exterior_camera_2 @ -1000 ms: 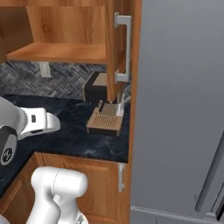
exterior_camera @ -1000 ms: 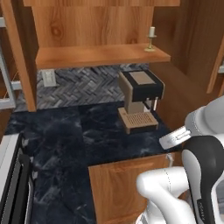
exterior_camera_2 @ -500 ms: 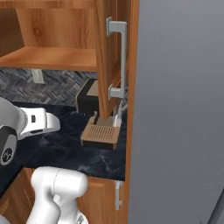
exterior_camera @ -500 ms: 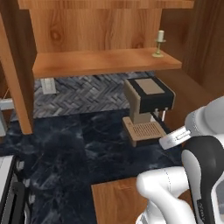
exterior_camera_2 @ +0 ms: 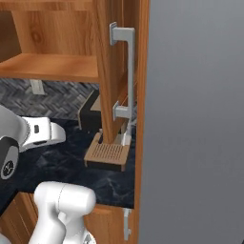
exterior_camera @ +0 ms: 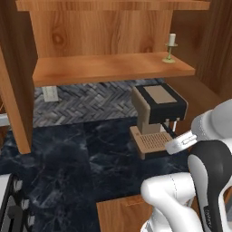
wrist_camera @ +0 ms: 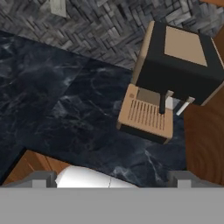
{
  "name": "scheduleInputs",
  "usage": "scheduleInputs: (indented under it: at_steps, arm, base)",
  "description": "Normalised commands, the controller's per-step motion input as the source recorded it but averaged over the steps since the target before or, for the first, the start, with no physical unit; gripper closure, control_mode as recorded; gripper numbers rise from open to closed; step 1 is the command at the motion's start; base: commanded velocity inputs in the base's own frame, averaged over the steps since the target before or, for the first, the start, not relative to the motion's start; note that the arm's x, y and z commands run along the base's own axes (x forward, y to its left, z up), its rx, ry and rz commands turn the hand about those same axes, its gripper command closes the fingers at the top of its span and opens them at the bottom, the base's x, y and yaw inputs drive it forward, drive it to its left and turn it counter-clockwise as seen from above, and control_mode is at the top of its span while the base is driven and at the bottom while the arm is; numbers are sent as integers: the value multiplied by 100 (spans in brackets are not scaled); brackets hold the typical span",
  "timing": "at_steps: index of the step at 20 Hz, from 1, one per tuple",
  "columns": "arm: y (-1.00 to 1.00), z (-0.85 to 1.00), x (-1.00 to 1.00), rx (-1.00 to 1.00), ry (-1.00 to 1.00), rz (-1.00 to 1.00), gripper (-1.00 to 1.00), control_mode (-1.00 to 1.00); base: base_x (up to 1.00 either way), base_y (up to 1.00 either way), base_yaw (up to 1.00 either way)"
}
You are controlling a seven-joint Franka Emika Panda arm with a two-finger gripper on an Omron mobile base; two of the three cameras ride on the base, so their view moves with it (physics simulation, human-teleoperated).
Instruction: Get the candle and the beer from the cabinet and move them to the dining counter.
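Left base view shows the candle (exterior_camera: 171, 46) upright on the open cabinet (exterior_camera: 113, 68) shelf, above the coffee machine (exterior_camera: 158, 113). The gripper, spread wide and empty, hangs over the counter (wrist_camera: 65, 109), probably readying a reach.

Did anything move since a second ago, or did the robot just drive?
The robot's base drove closer to the cabinet, so both base views shifted and everything looks bigger. Nothing on the counter itself moved. The candle stands as before at the right end of the shelf, and the coffee machine sits in the same spot below it. Nothing was grabbed or let go, and the gripper stayed open.
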Motion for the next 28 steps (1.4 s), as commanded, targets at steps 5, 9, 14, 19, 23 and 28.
scheduleInputs:
  at_steps: [5,9,14,19,23,28]
  arm:
    - [0,0,0,0,0,0,-100,100]
    - [0,0,0,0,0,0,-100,100]
    - [0,0,0,0,0,0,-100,100]
    - [0,0,0,0,0,0,-100,100]
    - [0,0,0,0,0,0,-100,100]
    - [0,0,0,0,0,0,-100,100]
  base:
    - [15,0,0]
    - [0,0,0]
    - [0,0,0]
    - [0,0,0]
    - [0,0,0]
    - [0,0,0]
